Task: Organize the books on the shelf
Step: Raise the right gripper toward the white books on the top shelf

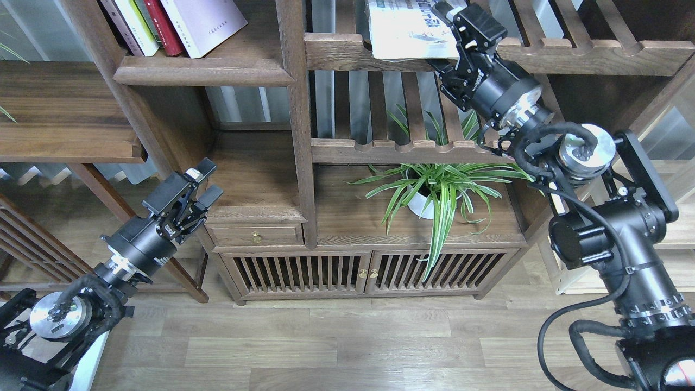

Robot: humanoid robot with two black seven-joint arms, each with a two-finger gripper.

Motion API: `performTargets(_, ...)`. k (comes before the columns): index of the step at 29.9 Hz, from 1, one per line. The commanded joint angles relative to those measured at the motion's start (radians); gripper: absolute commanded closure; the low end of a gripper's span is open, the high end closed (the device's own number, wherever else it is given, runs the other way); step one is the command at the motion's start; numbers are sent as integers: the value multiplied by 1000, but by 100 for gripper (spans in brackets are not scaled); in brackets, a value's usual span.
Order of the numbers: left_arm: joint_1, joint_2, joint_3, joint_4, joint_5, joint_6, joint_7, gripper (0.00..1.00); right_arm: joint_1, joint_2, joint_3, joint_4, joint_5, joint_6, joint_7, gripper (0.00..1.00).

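— Right gripper (pixel 446 33)?
— Jaws spread around the large white book's (pixel 404 30) near corner, on a slatted rack (pixel 570 54).
— Left gripper (pixel 202 183)?
— Jaws apart, empty — low, beside a drawer (pixel 255 234).
— Red book (pixel 164 26), lavender book (pixel 203 21)?
— Leaning on the shelf (pixel 201 70).

Right hand (pixel 453 32) raised, left hand (pixel 200 182) low, parted

1. Spider plant (pixel 434 187) in white pot (pixel 421 206) on cabinet top (pixel 353 225).
2. Small drawer (pixel 255 235), brass knob.
3. Slatted cabinet doors (pixel 366 273).
4. Wood plank floor (pixel 326 347).
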Motion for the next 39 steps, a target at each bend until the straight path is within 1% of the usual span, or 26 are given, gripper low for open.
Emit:
performTargets(1,1,-1,0,6,0,0,1,3,12,1,9,0,0,-64,27,8)
performTargets(4,-5,-1,3,14,1,0,2,3,20,1,10,0,-2,-101,52,7)
performTargets(9,-11,-3,5,16,11,0,4,3,22,1,12,-2,-3,-122,79,7)
performTargets(15,-11,-3,5,20,15,0,4,3,20,3,13,-2,-3,-122,102,7)
performTargets(26,-7,-1,5,23,14,0,2,3,23,3,13,-21,-6,-127,104,10)
performTargets(33,-8,-3,3,23,14,0,1,3,57,4,10,-41,-9,-165,102,11)
performTargets(37,-4,-1,0,23,14,0,1,3,66,6,9,-49,-9,-167,102,11)
performTargets(39,-5,-1,-1,23,14,0,1,3,69,7,10,-51,-9,-167,101,13)
